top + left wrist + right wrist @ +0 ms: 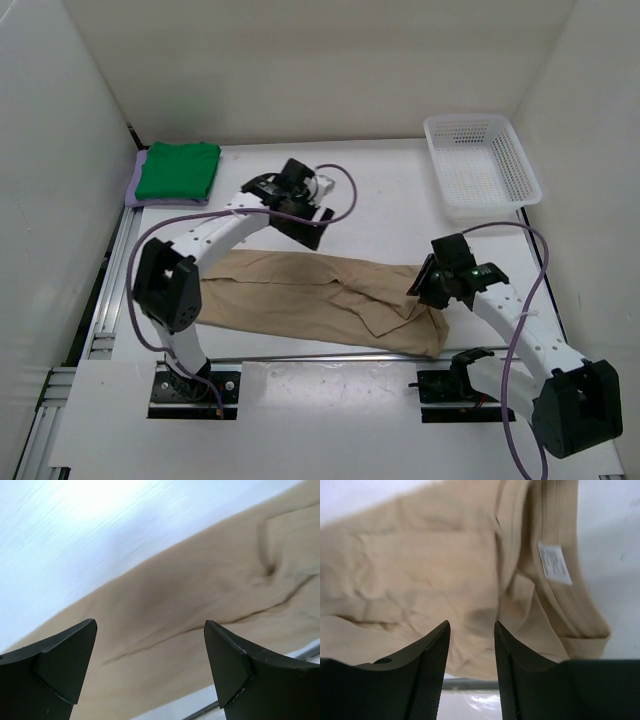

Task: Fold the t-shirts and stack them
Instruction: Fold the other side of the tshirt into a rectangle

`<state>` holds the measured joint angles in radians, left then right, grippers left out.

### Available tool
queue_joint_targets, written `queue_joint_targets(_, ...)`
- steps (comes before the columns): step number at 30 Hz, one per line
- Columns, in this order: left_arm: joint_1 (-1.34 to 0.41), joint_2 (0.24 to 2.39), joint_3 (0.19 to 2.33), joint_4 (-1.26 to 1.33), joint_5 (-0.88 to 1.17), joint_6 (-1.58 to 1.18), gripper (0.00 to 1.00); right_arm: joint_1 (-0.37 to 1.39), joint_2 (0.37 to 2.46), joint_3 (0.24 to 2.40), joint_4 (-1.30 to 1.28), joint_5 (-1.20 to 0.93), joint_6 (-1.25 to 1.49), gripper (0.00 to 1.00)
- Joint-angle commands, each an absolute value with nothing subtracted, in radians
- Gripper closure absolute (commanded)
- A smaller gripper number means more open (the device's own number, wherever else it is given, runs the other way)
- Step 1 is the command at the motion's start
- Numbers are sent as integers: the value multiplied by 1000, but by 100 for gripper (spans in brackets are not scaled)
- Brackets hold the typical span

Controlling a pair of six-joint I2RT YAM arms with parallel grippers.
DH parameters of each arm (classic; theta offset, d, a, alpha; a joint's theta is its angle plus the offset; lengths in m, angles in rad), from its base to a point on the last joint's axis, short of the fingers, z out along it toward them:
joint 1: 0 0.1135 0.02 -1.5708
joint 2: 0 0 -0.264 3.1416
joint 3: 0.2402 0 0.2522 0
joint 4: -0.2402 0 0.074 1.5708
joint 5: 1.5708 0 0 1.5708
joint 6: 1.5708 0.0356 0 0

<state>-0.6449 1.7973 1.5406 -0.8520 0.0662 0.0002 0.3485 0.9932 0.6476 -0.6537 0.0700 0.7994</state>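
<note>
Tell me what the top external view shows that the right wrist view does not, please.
Only the top external view shows the folded green t-shirt lying on the lavender t-shirt, the white basket and the left gripper. Only the right wrist view shows the white label near the neckline. Both show the beige t-shirt and the right gripper, open over the shirt's right end.

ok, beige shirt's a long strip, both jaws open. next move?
Probably lower the right jaws onto the collar end of the beige shirt, by the tag, and fold it leftward: it lies as a strip longer than the folded green shirt, and both jaws hang open above it.
</note>
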Motion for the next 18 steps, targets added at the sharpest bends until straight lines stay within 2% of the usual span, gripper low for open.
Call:
queue_joint_targets(1,-548,1707,1430,-865,6,0,1,379,1003,606,-658,0,839,54)
queue_joint_targets(7,-314,1634,1249,-827,-74,0,1,400,1120,618,-597,-15,810,53)
queue_joint_targets(15,-173,1615,1068,-765,-140,0,2,420,1207,607,-551,-25,801,53)
queue_joint_targets(16,-158,1615,1049,-752,-140,0,2,429,1216,607,-540,-34,801,54)
queue_joint_targets(18,-146,1626,1049,-739,-140,0,2,430,1216,607,-540,-34,801,66)
